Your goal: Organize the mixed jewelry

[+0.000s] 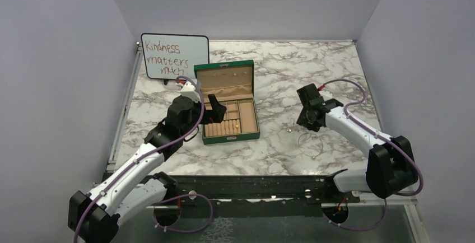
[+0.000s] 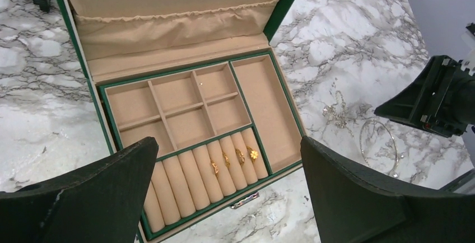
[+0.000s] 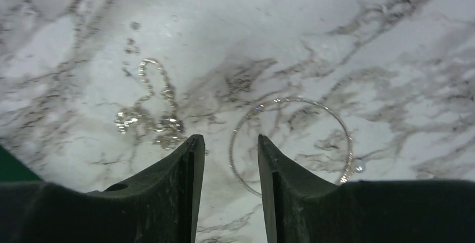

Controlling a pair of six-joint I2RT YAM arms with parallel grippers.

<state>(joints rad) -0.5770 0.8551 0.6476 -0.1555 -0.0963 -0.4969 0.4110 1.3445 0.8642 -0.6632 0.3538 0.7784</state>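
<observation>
The mixed jewelry is split between box and table. Several gold rings (image 2: 226, 160) sit in the ring rolls at the front of the open green box (image 1: 231, 138). A tangled silver chain (image 3: 148, 117) and a thin silver wire loop (image 3: 291, 142) lie on the marble to the right of the box, also seen as small silver bits (image 1: 289, 128) and a faint loop (image 1: 311, 144). My left gripper (image 2: 228, 140) hovers wide open above the box's front left (image 1: 217, 108), holding nothing. My right gripper (image 3: 231, 142) is open just above the loop's left edge (image 1: 307, 122), gripping nothing.
A small whiteboard (image 1: 175, 55) with handwriting stands behind the box at the back left. The box lid (image 2: 168, 8) stands upright with a fabric pocket. Grey walls close in the marble table (image 1: 269, 69) on three sides. The right gripper's dark body (image 2: 431, 100) shows beside the loop.
</observation>
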